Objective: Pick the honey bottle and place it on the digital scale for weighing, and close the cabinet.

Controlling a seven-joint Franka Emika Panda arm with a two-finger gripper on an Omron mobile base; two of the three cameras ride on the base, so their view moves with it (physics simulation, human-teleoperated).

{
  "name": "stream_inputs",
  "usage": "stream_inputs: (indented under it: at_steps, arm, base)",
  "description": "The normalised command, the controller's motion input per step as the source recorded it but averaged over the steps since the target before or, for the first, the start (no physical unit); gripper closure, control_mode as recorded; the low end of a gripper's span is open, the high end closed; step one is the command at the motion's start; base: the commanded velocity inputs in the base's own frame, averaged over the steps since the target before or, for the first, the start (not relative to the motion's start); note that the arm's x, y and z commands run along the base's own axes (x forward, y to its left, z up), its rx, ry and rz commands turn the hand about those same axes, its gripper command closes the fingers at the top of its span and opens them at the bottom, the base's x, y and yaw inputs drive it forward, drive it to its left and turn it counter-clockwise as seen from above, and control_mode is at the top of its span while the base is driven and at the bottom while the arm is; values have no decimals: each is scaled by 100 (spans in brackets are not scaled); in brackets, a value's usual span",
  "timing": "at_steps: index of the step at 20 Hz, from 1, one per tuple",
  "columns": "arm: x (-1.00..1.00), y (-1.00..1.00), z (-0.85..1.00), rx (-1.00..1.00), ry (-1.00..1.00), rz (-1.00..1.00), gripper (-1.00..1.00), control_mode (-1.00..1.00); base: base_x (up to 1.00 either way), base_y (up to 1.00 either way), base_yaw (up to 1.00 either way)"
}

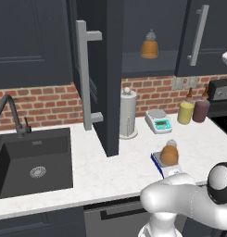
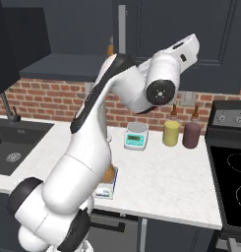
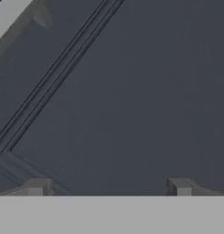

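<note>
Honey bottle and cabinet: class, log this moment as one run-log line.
honey bottle: on scale | cabinet: door open | gripper: open, facing dark panel

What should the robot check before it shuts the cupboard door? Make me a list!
1. Honey bottle sits on the digital scale: ok.
2. Gripper empty, fingers apart: ok.
3. Left cabinet door shut: not ok, it sticks out over the counter.
4. Gripper touching a door: cannot tell; it faces a dark panel.
5. Paper towel roll clear of the door's swing: cannot tell, it stands close.
</note>
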Motion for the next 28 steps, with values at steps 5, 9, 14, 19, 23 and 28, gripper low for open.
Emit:
stream_inputs:
  at_steps: [5,9,14,19,23,28]
  arm:
    - [-100,0,1,1,-35,0,-100,-100]
    - [-100,0,0,4,-29,0,-100,-100]
    - [-90,0,0,4,-19,2,-100,-100]
    - [-35,0,0,17,-22,12,-100,-100]
    - [-41,0,0,25,-23,22,-100,-100]
    - [-76,4,-13,21,-27,20,-100,-100]
  base:
    - [0,0,0]
    - [0,0,0]
    - [0,0,0]
    - [0,0,0]
    - [0,0,0]
    - [0,0,0]
